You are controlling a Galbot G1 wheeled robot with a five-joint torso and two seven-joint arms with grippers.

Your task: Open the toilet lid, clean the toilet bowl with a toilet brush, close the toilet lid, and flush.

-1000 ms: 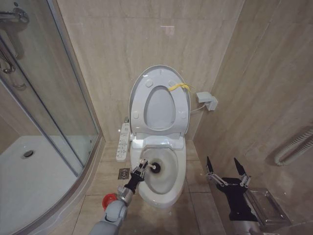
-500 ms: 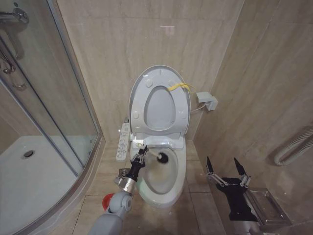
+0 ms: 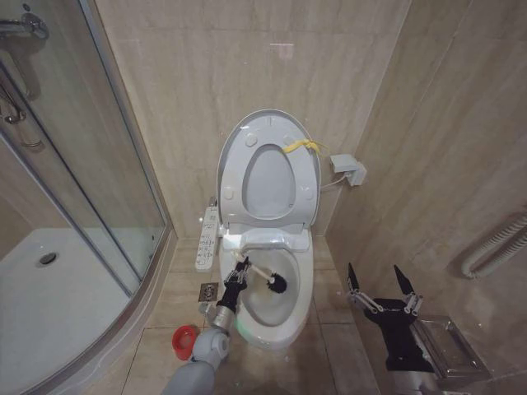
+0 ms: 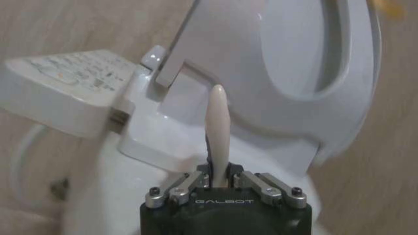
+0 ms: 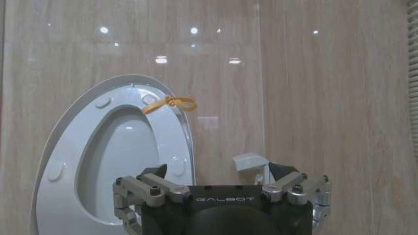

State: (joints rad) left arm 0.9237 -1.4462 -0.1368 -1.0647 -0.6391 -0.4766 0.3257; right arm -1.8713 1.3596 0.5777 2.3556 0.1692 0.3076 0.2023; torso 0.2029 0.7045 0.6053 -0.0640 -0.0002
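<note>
Leaning into the toilet bowl (image 3: 284,317), the toilet brush (image 3: 265,276) has its slim white stick handle slanting down from the bowl's left rim, and its small dark round bristle head sits low inside the smooth white ceramic basin, toward the back. The left gripper (image 3: 238,275) hangs over that left rim, its fingers (image 4: 189,182) closed tight on the handle; in the left wrist view the pale, tapered end of the stick rises straight out between the metal fingers. Behind the bowl the toilet lid (image 3: 235,141) stands upright against the wall, a glossy white oval of plastic, with the seat ring (image 3: 306,185) and its oval hole raised flat against it and a yellow strip (image 3: 300,147) knotted at the upper right edge. Left of the bowl a long white control panel (image 3: 207,237) with rows of small buttons juts forward, and a round red holder cup (image 3: 183,338) sits on the beige tiled floor (image 3: 185,288) near the bowl's front left. Well to the right of the bowl the right gripper (image 3: 382,285) is parked, its two dark pointed fingers spread wide and holding nothing.
</note>
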